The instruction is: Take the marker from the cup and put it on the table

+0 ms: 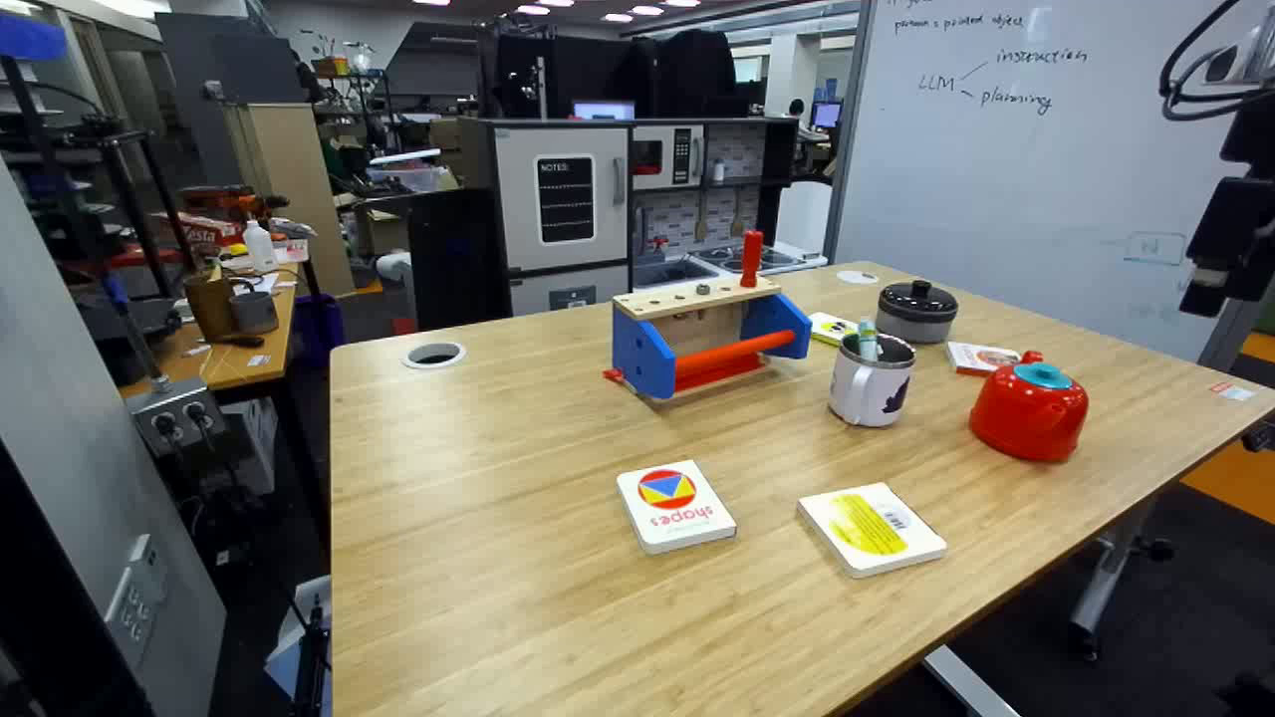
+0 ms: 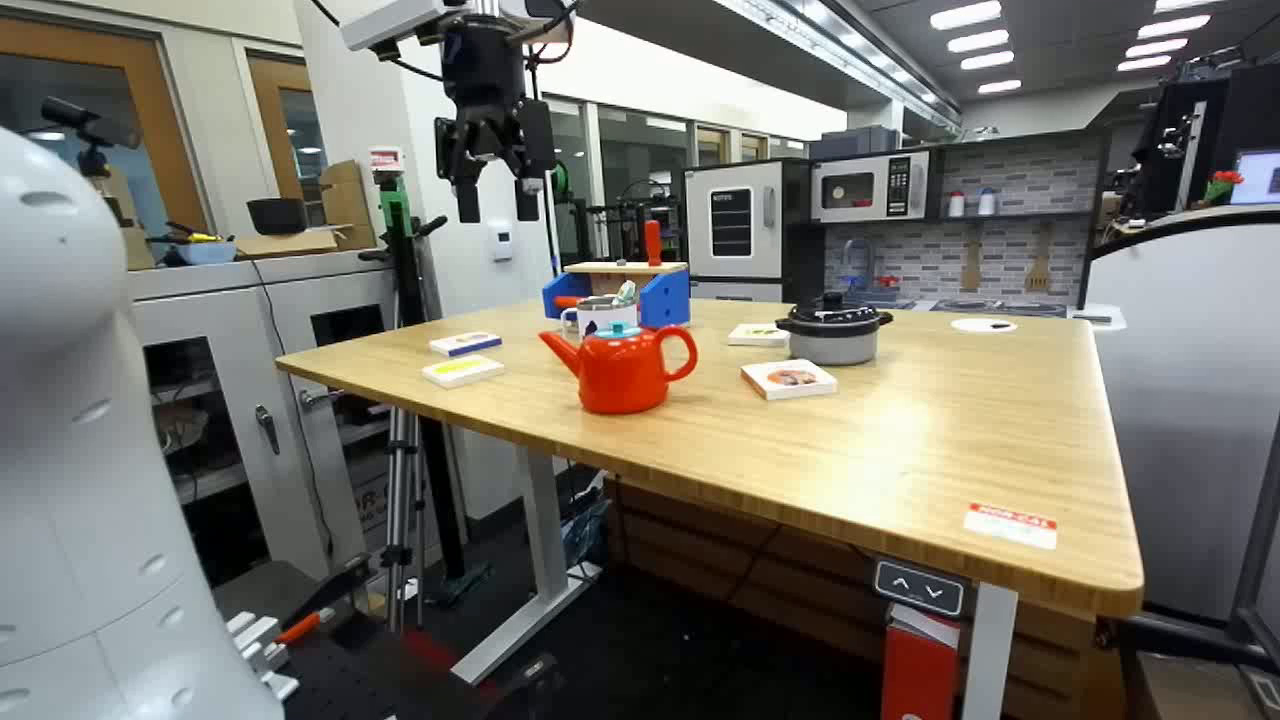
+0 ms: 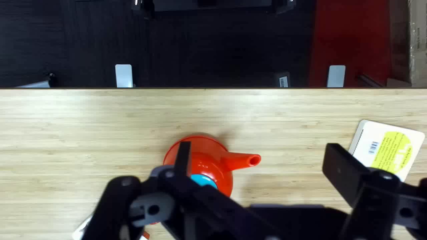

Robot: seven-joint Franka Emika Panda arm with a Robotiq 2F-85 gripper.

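Observation:
The cup (image 1: 867,393) is a white and silvery mug with a dark leaf print, upright on the wooden table (image 1: 478,478). The marker (image 1: 868,341), a pale greenish stick, stands in it with its upper end above the rim. In an exterior view the cup (image 2: 605,318) sits partly behind the red teapot, with the marker (image 2: 626,293) leaning at its rim. My gripper (image 2: 497,205) is open and empty, high above the table. In the wrist view the gripper (image 3: 258,146) has its fingers wide apart over the teapot side; cup and marker are not visible there.
The red teapot (image 1: 1031,413) stands close to the cup. A lidded pot (image 1: 916,314) is behind it. A blue and red toy bench (image 1: 712,339) stands beside the cup. Flat books (image 1: 677,505) (image 1: 872,528) lie near the table edge, and others lie around the pot.

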